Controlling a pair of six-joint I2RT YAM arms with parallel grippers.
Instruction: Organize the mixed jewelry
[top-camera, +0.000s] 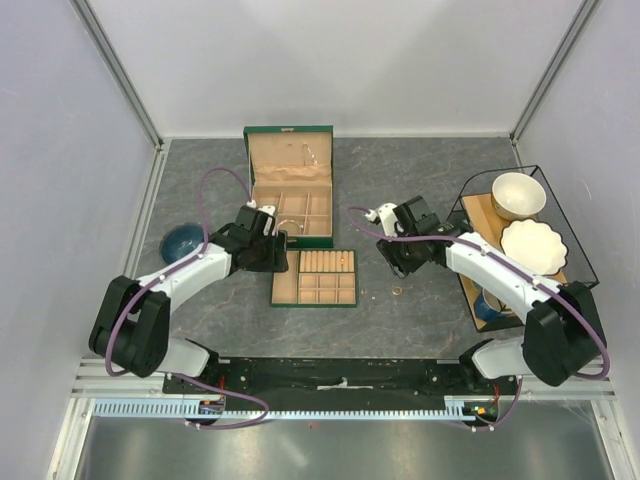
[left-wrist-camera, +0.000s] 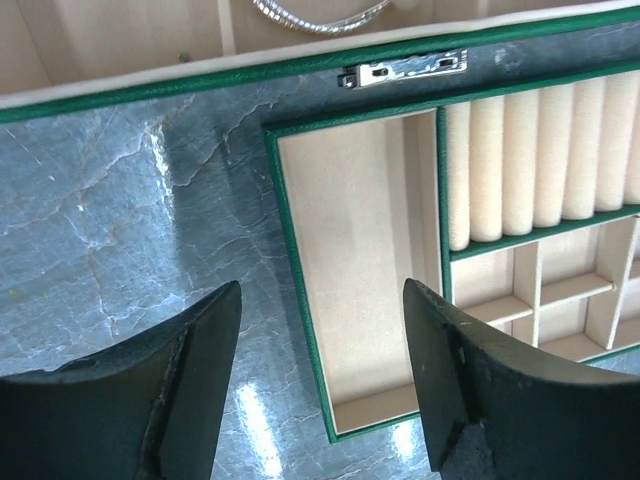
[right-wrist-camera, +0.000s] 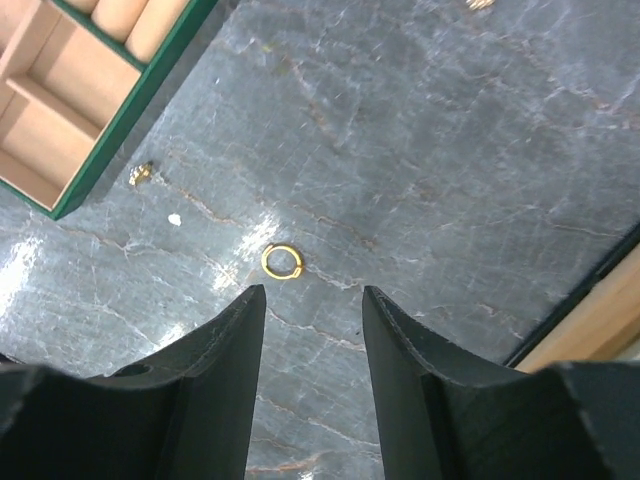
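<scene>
No readable text, no labels, no brands, no numbers, no signs anywhere

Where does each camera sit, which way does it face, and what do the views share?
Top external: above and behind the bases, looking down on the table, green box and tray; left arm and right arm show.
Left wrist: on the left arm, looking down past the open left hand at the tray's long compartment.
Right wrist: on the right arm, looking down past the open right hand at a gold ring.
All three show the tray.
</scene>
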